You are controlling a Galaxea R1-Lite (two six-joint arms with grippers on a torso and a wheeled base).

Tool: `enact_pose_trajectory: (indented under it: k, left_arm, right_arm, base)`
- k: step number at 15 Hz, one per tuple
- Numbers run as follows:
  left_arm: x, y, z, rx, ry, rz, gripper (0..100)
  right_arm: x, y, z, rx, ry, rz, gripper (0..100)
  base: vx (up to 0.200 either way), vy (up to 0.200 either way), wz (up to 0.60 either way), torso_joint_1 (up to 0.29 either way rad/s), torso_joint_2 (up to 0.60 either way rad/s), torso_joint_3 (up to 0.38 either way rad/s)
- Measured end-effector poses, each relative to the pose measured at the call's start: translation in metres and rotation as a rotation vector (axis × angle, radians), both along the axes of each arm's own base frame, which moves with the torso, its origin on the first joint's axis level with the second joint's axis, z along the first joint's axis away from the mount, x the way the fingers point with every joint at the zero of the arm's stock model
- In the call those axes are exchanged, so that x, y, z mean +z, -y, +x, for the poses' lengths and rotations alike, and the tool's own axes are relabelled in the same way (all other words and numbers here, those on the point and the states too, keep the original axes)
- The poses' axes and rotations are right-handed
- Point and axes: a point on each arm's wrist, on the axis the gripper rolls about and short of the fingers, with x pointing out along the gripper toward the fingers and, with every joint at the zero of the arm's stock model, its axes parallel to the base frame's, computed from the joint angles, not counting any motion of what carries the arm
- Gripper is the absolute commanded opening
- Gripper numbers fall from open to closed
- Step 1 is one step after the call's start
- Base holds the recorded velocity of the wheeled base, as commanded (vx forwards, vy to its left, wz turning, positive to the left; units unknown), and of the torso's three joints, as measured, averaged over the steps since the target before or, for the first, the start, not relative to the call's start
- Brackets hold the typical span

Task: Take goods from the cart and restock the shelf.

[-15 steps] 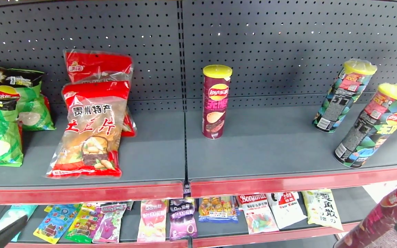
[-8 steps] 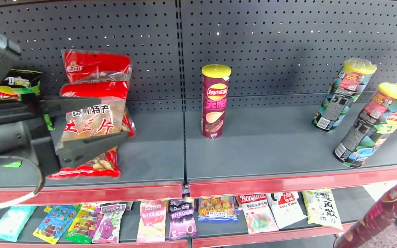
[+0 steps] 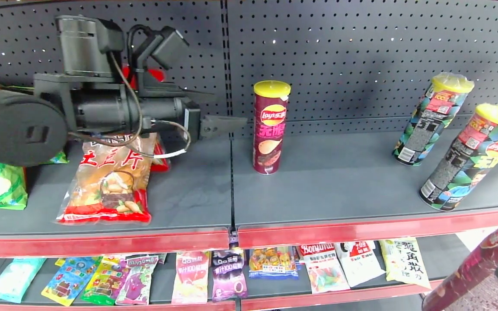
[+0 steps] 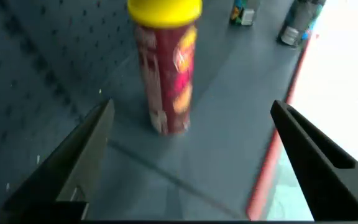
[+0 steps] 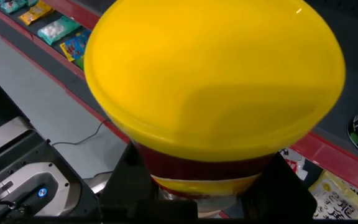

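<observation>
We saw the left gripper [image 3: 221, 108], jaws spread wide, beside the upright maroon chip can [image 3: 270, 127] on the shelf [image 3: 327, 190], while the right gripper [image 5: 204, 190] jaws clamped a yellow-lidded can [image 5: 213, 81] off the shelf.

Near maroon can [image 3: 270, 127] — left gripper [image 3: 231, 106], jaws apart.
</observation>
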Motion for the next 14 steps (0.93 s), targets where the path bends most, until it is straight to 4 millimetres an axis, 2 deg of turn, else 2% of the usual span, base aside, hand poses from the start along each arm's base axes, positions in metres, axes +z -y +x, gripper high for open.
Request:
enact_pose_trajectory:
  k: [3, 6, 9, 14]
  left_arm:
    - [-0.015, 0.025, 0.03, -0.036, -0.015, 0.005, 100]
    - [-0.026, 0.038, 0.05, -0.041, -0.02, 0.008, 100]
    - [-0.036, 0.045, 0.061, -0.041, -0.031, 0.014, 100]
    - [-0.048, 0.055, 0.068, -0.058, -0.052, 0.02, 100]
  right_arm:
    - [-0.001, 0.0, 0.0, -0.002, -0.004, -0.002, 0]
    - [-0.002, 0.0, 0.0, -0.004, -0.004, -0.003, 0]
    - [-0.002, 0.0, -0.001, -0.006, -0.005, -0.003, 0]
    - [-0.002, 0.001, -0.001, -0.016, -0.003, -0.005, 0]
  base:
    - [0.0, 0.0, 0.0, 0.0, 0.0, 0.0]
    - [0.0, 0.0, 0.0, 0.0, 0.0, 0.0]
    - [0.0, 0.0, 0.0, 0.0, 0.0, 0.0]
    - [0.0, 0.0, 0.0, 0.0, 0.0, 0.0]
